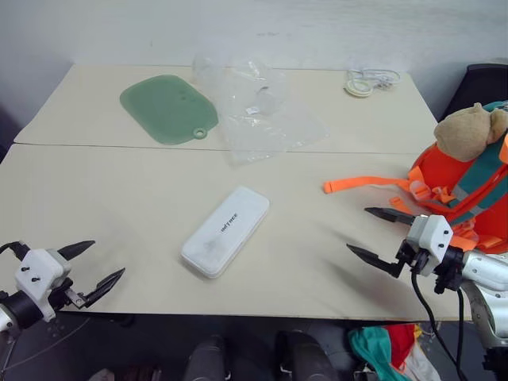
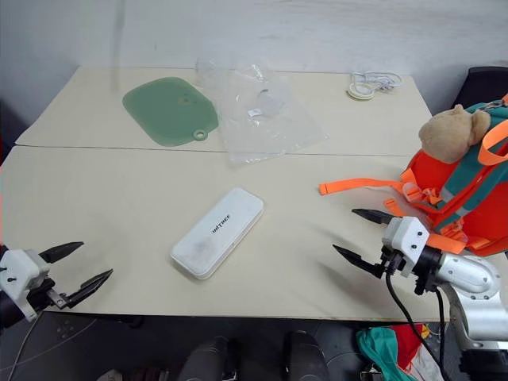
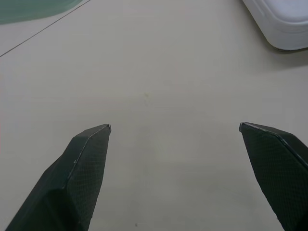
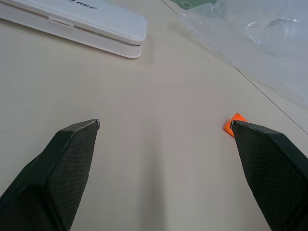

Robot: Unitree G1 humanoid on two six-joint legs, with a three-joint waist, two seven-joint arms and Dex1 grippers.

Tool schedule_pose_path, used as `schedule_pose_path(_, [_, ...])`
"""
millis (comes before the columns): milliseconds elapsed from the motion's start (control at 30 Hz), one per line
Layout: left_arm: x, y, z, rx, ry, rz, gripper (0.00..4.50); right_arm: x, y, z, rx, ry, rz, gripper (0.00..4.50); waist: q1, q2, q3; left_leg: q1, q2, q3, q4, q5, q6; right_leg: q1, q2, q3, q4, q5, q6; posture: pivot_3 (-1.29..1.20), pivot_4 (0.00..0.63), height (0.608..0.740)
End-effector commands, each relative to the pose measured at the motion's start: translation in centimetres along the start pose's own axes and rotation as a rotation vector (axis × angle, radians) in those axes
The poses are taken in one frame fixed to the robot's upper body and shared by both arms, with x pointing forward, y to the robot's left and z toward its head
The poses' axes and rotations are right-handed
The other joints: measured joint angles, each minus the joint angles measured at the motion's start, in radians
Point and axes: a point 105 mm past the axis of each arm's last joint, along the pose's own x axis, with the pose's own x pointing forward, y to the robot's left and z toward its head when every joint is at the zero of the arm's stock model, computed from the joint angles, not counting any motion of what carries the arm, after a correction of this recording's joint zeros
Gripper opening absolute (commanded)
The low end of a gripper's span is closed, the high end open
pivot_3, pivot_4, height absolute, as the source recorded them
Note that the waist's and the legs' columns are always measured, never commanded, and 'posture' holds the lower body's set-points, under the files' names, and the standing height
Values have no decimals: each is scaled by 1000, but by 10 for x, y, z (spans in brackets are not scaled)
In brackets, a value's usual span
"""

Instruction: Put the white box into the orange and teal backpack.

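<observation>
The white box (image 1: 225, 231) lies flat near the middle of the beige table (image 1: 143, 198), its small dark lettering facing up. At the table's right edge stands the orange and teal backpack (image 1: 468, 186), a tan plush toy (image 1: 468, 129) on top and an orange strap (image 1: 365, 184) trailing toward the box. My left gripper (image 1: 100, 267) hovers open over the front left corner, well left of the box. Just in front of the backpack my right gripper (image 1: 369, 232) is open and empty. A corner of the box (image 3: 281, 21) appears in the left wrist view and its long side (image 4: 77, 21) in the right wrist view.
A green flat mat (image 1: 168, 108) lies at the back left, with a clear plastic bag (image 1: 258, 107) beside it toward the centre. A coiled white cable (image 1: 367, 81) rests at the back right. A seam (image 1: 119, 145) crosses the tabletop behind the box.
</observation>
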Motion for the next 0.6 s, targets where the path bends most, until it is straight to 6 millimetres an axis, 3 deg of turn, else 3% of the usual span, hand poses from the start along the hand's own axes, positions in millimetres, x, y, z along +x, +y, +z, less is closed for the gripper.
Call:
schedule_pose_path(33, [-4,1,8,-1,-27,11,4500,0,-5,4,-7,-16,-3,4473,0,0,0,0,0,0,0,0,0,0,0,0,0,0,0,0,150,740])
schedule_pose_path(267, [-12,-5,11,-129,-25,-47,4500,4,-2,0,17,-23,34,4473,-1,0,0,0,0,0,0,0,0,0,0,0,0,0,0,0,150,740])
schedule_pose_path(600, [-9,-4,21,-142,-61,-24,4500,5,7,-17,48,-20,72,4473,-1,0,0,0,0,0,0,0,0,1,0,0,0,0,0,0,150,740])
